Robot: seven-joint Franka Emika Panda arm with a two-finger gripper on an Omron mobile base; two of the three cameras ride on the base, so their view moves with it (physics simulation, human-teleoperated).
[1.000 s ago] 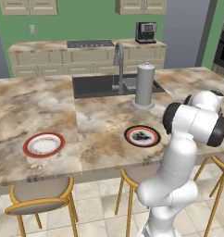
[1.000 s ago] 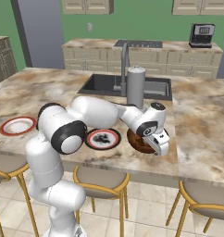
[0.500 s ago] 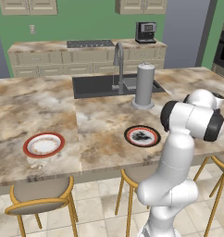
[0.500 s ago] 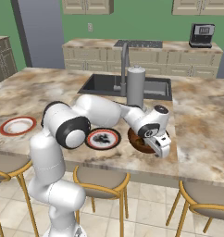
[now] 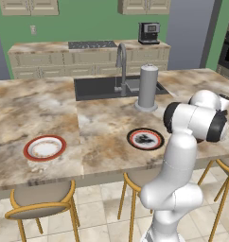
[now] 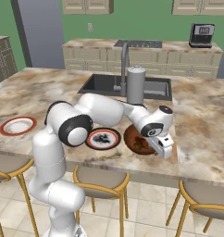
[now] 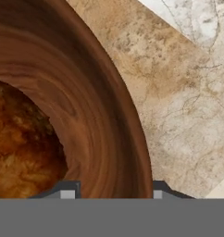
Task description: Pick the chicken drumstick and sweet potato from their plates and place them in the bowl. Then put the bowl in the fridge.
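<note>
Hand view: the wooden bowl [image 7: 100,125] takes up the left and middle, seen from very close; its curved inner wall sweeps from top left down to the bottom centre.
Food in bowl: a lumpy golden-brown piece [image 7: 21,143] lies in the bottom of the bowl at the lower left; whether it is the drumstick or the sweet potato cannot be told from here.
Gripper: the two finger tips [image 7: 69,191] stand at the bottom edge on either side of the bowl's wall, one inside the bowl, one outside over the counter [image 7: 188,92].
Jaws: narrowed around the bowl's rim, with the wall between them; whether the pads press on the wood cannot be told.
Right base view: the arm reaches across the counter and the gripper [image 6: 156,144] sits low at the near right edge of the bowl [image 6: 134,139], close to the counter's front edge.
Black-rimmed plate [image 6: 103,138]: just left of the bowl, with dark marks on its middle.
Red-rimmed plate [image 6: 17,125]: well apart at the far left of the counter, nothing on it.
Left base view: the black-rimmed plate [image 5: 145,139] lies just left of the arm, the red-rimmed plate [image 5: 45,147] to the left.
Grey canister [image 6: 135,85]: upright behind the bowl, beside the sink [image 6: 104,83].
</note>
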